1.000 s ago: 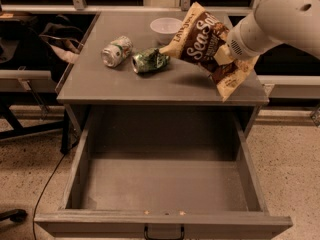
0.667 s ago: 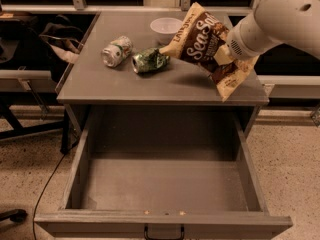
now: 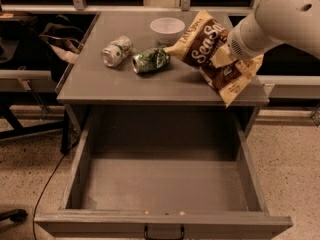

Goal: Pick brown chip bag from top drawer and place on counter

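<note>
The brown chip bag [image 3: 199, 54], at the tool [image 3: 222, 59] over the counter [image 3: 125, 86], reads "Sea Sa".

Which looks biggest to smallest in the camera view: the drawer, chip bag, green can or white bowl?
1. top drawer
2. brown chip bag, with the claw at it
3. green can and white bowl look alike; the bowl sits farther back.

Pincer [image 3: 220, 59] is letting go of brown chip bag [image 3: 199, 48] at counter [image 3: 125, 86] right; green can [image 3: 150, 60], bowl [image 3: 167, 28] stand just beside; front free.
</note>
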`<action>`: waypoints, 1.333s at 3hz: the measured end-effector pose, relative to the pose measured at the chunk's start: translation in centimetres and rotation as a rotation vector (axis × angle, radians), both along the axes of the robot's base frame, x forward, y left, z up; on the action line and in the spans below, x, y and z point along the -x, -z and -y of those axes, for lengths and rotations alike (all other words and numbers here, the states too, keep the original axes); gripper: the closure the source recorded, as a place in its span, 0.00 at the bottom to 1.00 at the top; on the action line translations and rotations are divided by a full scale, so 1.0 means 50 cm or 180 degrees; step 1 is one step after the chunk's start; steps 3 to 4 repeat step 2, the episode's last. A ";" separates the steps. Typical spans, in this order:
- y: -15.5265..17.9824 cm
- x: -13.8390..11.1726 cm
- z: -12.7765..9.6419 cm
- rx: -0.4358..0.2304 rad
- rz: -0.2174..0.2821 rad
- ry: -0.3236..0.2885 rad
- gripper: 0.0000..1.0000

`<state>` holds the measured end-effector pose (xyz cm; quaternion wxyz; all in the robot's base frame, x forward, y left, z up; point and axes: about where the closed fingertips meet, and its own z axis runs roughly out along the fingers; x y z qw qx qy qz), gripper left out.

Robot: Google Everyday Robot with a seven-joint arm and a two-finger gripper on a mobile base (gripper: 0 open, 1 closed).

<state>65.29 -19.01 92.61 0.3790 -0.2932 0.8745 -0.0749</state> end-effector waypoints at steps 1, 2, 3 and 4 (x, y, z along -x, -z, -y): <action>0.000 0.000 0.000 0.0000 0.0000 0.0000 0.00; 0.000 0.000 0.000 0.0000 0.0000 0.0000 0.00; 0.000 0.000 0.000 0.0000 0.0000 0.0000 0.00; 0.000 0.000 0.000 0.0000 0.0000 0.0000 0.00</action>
